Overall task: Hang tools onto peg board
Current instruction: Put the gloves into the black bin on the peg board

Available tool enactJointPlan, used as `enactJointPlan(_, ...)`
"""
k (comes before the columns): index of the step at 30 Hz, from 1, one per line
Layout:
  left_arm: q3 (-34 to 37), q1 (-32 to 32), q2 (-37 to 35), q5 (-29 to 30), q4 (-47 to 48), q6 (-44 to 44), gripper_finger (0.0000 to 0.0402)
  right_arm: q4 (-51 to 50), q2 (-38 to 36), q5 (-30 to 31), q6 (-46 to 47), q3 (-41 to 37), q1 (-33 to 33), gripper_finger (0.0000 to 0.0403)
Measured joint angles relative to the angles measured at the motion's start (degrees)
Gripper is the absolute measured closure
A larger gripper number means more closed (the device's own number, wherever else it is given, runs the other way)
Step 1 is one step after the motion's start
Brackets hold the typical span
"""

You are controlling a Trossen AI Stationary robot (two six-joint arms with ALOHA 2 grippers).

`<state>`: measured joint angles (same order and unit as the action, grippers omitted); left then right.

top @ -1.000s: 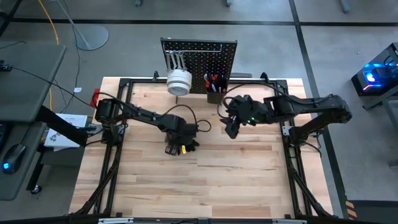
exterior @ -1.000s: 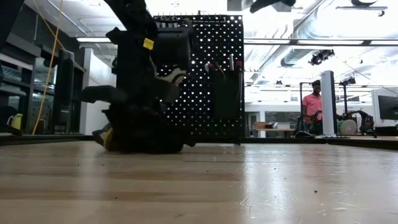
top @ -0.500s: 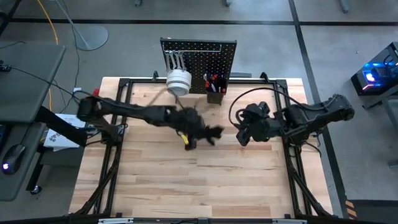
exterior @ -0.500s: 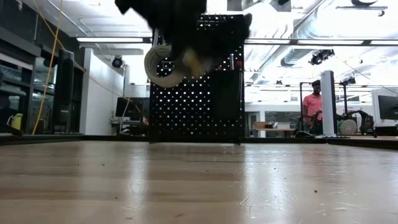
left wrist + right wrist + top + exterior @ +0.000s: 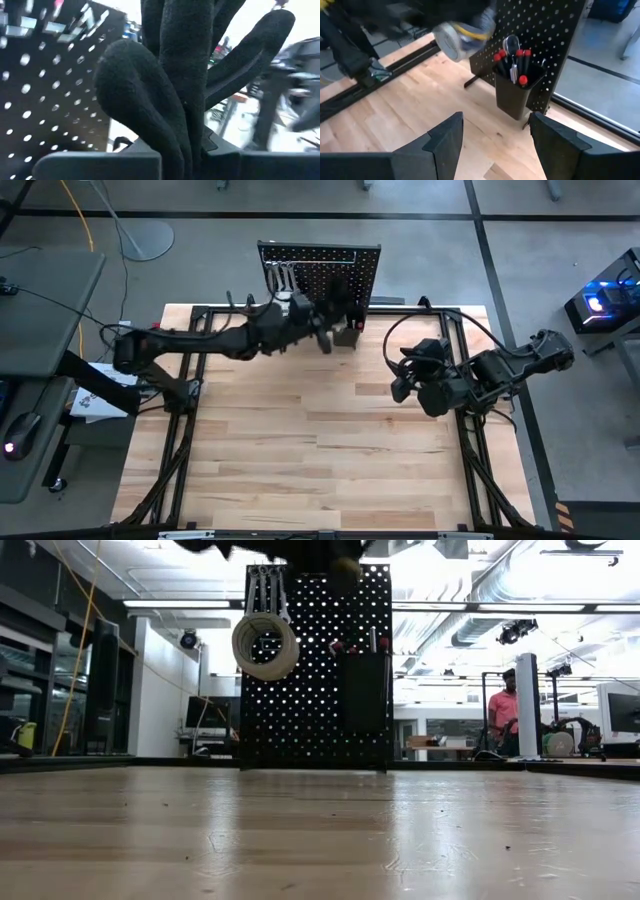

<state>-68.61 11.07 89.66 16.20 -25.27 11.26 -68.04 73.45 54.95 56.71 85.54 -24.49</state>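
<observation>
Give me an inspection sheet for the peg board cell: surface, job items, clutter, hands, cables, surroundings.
Surface: wooden tabletop, bare boards across its middle and front.
Job's things: peg board upright at the far edge; white tape roll hanging on it; silver wrenches hung above the roll; black bin on the board with red-handled screwdrivers inside.
Clutter: nothing seen on the table.
Hands: left hand up at the peg board, shut on a black glove; right hand open, over the table's right side, holding nothing.
Cables: yellow cable hanging in the room at left; black cable looped over the right arm.
Surroundings: person in a red top standing far behind the table.
</observation>
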Motion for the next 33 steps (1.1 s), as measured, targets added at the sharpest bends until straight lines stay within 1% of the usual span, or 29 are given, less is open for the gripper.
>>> enactJointPlan(5,0.18,2.45,7.52,0.12,-13.8,3.61,0.0385,0.87,0.04,1.23,0.14,0.01,0.02,0.0183)
enactJointPlan(7,0.06,3.22,9.92,0.15,-17.13,5.03,0.0385,1.5,0.04,1.42,0.24,0.01,0.02,0.0183)
enactJointPlan(10,0.16,3.82,12.91,3.23,-17.98,5.17,0.0385,2.83,0.07,1.41,0.26,0.0,0.02,0.0183)
enactJointPlan(12,0.19,4.17,13.55,5.09,-18.0,5.38,0.0385,3.53,0.07,1.41,0.26,0.0,0.03,0.0183)
enactJointPlan(16,-0.03,5.1,14.05,5.53,-18.5,3.63,0.0385,4.03,0.07,1.41,0.26,0.0,0.04,0.0183)
enactJointPlan(19,0.01,5.53,14.91,7.34,-18.86,2.66,0.0384,4.41,0.07,1.66,0.26,0.0,0.11,0.0183)
enactJointPlan(21,0.03,5.89,14.89,8.29,-19.76,2.45,0.0371,4.59,0.09,2.17,0.26,0.0,0.11,0.0183)
enactJointPlan(27,0.01,6.23,15.18,8.59,-19.48,1.55,0.0313,6.09,0.09,2.4,0.26,0.0,0.11,0.0183)
enactJointPlan(30,0.01,5.94,15.13,6.58,-19.7,1.29,0.0293,6.37,0.09,2.5,0.26,0.01,0.11,0.0183)
enactJointPlan(33,0.01,5.38,15.13,4.07,-19.48,-1.65,0.0273,6.39,0.09,2.52,0.26,0.0,0.11,0.0183)
